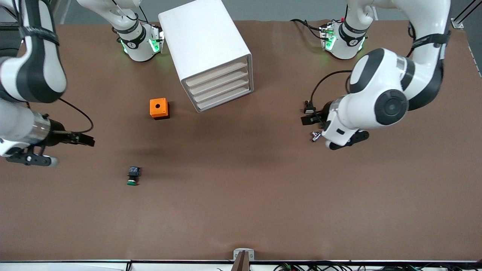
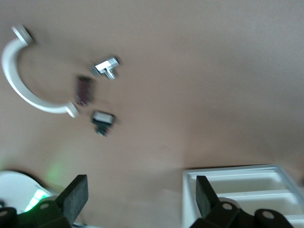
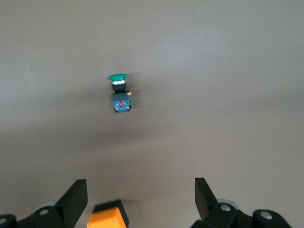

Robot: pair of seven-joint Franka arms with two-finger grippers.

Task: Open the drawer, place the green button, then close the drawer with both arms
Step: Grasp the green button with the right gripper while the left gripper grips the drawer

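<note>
The white cabinet (image 1: 209, 45) stands at the robots' side of the table, and all of its cream-fronted drawers are shut. The drawer (image 1: 225, 99) is the lowest one. Out on the brown table lies the button (image 1: 133, 176), green cap and dark body, nearer the front camera than the orange cube (image 1: 159, 108). My right gripper (image 1: 32, 160) hangs open and empty at the right arm's end; its wrist view shows the button (image 3: 120, 92) and the cube (image 3: 109, 216). Open and empty too, my left gripper (image 1: 348, 140) hovers toward the left arm's end, and its wrist view shows the cabinet (image 2: 237, 178).
Under the left arm lie small parts: a metal piece (image 2: 107, 67), a dark block (image 2: 84, 90), a black white-faced switch (image 2: 102, 119) and a white curved piece (image 2: 21, 85). The metal piece (image 1: 315, 136) also shows from the front.
</note>
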